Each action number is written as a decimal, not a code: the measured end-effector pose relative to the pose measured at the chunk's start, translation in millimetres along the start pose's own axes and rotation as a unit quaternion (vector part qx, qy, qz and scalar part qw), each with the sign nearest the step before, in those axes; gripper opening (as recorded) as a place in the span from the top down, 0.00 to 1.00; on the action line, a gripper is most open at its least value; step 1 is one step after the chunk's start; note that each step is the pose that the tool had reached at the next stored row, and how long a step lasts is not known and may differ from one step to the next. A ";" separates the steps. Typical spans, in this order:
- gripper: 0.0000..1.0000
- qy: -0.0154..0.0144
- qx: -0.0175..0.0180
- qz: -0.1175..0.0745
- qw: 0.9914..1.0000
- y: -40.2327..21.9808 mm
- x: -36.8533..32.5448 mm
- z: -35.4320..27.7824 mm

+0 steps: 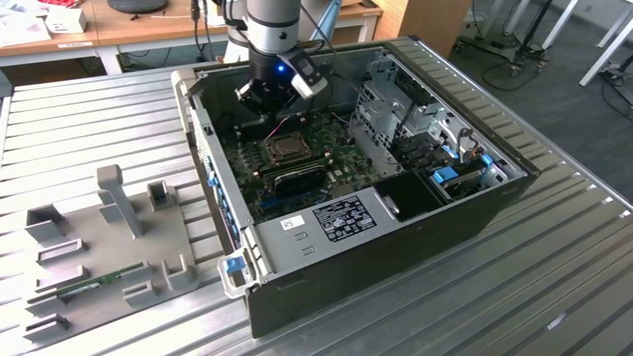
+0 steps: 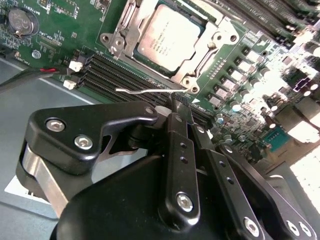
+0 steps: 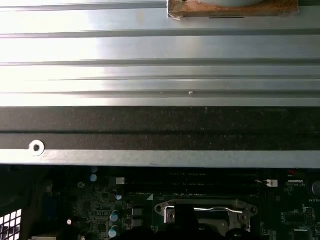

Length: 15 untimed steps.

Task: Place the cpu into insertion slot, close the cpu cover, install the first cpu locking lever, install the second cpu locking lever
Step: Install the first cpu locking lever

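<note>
one cpu under closed cpu cover, near pincer, apart.

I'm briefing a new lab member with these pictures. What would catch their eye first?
The open computer case lying on the ribbed metal table stands out first, with the arm's end effector reaching inside over the green board. In the second wrist view the silvery cpu lies on the board, framed by the cpu cover, a thin wire lever lying between it and the end effector.

Ribbed metal table, case wall, perhaps cpu cover
</note>
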<state>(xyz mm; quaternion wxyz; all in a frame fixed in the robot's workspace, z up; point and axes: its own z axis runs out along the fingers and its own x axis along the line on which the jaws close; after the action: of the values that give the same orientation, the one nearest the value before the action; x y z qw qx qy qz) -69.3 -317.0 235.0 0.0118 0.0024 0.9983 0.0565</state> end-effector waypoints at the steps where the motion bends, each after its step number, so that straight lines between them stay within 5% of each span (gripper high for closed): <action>1: 0.90 0.000 -0.003 0.000 1.000 0.0 0.0 0.4; 15: 0.90 0.000 -0.014 0.000 1.000 -0.6 -1.8 4.9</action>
<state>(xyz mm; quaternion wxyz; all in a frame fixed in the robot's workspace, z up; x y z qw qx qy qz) -67.4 -317.0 230.1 0.0118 0.0025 0.9975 0.0701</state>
